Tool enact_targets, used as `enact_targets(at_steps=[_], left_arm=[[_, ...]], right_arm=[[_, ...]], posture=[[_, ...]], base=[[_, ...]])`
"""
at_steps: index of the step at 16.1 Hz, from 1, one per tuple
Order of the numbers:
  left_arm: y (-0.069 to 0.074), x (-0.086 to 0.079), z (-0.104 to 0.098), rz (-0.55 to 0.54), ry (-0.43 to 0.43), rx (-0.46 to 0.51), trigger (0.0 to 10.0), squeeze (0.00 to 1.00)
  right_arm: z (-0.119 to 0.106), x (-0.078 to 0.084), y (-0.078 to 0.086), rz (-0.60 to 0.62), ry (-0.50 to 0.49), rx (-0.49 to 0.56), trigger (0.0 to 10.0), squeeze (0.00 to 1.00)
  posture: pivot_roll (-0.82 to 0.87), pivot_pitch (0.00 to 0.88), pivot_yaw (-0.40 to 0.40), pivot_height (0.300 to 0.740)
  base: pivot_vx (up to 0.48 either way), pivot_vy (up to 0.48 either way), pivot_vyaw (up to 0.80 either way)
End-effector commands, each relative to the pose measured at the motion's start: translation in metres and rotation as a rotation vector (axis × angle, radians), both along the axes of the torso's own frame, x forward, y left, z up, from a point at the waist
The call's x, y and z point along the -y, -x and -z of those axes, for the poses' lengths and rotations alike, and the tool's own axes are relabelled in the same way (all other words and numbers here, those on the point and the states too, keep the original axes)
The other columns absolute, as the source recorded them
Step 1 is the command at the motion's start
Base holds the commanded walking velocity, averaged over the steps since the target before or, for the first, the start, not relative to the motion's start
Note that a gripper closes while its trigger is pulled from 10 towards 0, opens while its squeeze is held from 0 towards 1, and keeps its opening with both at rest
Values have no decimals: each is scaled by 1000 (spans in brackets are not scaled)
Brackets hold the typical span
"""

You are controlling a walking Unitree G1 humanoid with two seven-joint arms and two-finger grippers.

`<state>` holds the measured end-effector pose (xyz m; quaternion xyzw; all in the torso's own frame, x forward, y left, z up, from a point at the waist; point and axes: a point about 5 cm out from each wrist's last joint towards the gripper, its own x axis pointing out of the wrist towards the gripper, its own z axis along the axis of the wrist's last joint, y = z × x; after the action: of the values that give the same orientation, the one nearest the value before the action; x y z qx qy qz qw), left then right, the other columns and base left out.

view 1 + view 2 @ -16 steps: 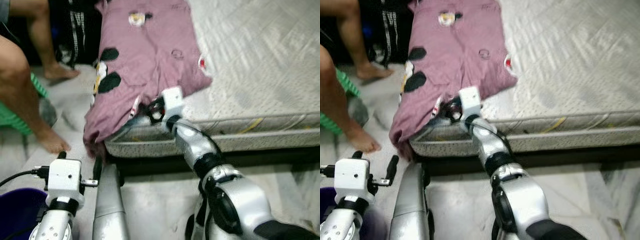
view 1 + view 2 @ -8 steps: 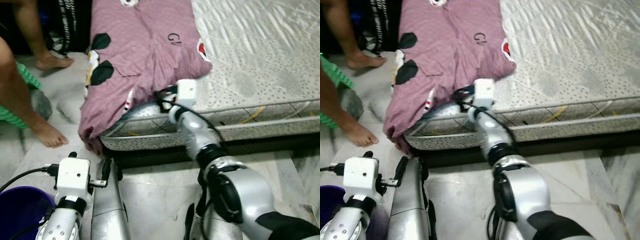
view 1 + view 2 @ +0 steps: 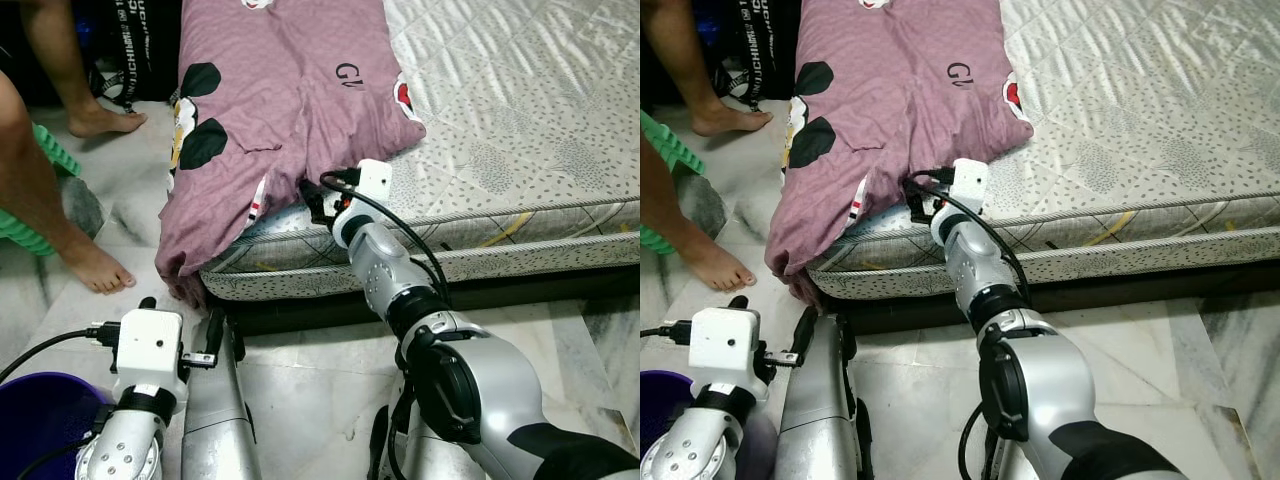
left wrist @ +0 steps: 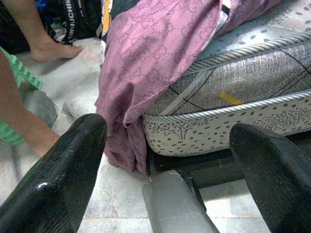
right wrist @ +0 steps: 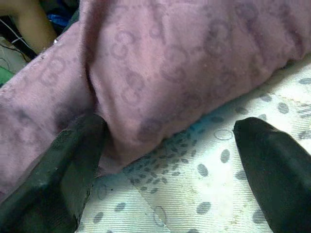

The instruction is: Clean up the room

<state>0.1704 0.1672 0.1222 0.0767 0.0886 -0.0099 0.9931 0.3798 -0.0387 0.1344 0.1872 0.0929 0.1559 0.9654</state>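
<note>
The purple blanket (image 3: 290, 110) lies on the mattress (image 3: 520, 130), one end drooping to the floor. It looks soft, light and limp; pinch its bunched near hem. The right gripper (image 5: 165, 160) is spread there, one finger touching cloth. The left gripper (image 4: 170, 165) hangs open, idle.

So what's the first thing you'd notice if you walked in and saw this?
The big purple blanket with black spots, spread over the mattress and drooping off its corner toward the floor. The right gripper is on the mattress at the cloth's edge, fingers open. A person's bare foot stands on the marble floor to the robot's left, and a purple bucket sits by the left arm.
</note>
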Motion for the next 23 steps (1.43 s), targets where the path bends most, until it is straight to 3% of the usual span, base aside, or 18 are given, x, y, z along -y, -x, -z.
enact_targets(at_steps=[1, 4, 6, 8, 12, 14, 15, 23], left_arm=[[0, -3, 7, -19, 0, -35, 10000, 0], [-13, 1, 8, 0, 10, -9, 10000, 0], [-25, -1, 10, -8, 5, 13, 10000, 0], [-41, -1, 13, -11, 25, 31, 10000, 0], [-62, -10, 14, -46, 42, 61, 10000, 0], [-67, -12, 14, -43, 41, 71, 10000, 0], [-72, -15, 13, -36, 30, 86, 10000, 0], [-82, -11, 15, 20, 70, 124, 10000, 0]], right_arm=[[-4, -22, 4, -42, -31, -8, 10000, 0], [10, 1, 6, -24, 45, 21, 10000, 0], [22, 30, 15, 45, 109, 99, 10000, 0], [33, 63, 42, 143, 188, 177, 10000, 0], [40, 87, 82, 265, 305, 225, 10000, 0], [45, 91, 93, 290, 306, 198, 10000, 0], [36, 91, 98, 297, 295, 214, 10000, 0], [31, 84, 100, 256, 336, 208, 10000, 0]], posture=[[326, 214, -1, 495], [283, 177, 2, 495], [235, 149, 5, 495], [191, 118, 11, 495], [138, 86, 33, 495], [133, 73, 44, 495], [121, 55, 56, 495], [112, 22, 51, 495]], base=[[0, 0, 0], [0, 0, 0], [0, 0, 0], [0, 0, 0], [0, 0, -133], [0, 0, -666], [0, 0, 0], [101, 0, 0]])
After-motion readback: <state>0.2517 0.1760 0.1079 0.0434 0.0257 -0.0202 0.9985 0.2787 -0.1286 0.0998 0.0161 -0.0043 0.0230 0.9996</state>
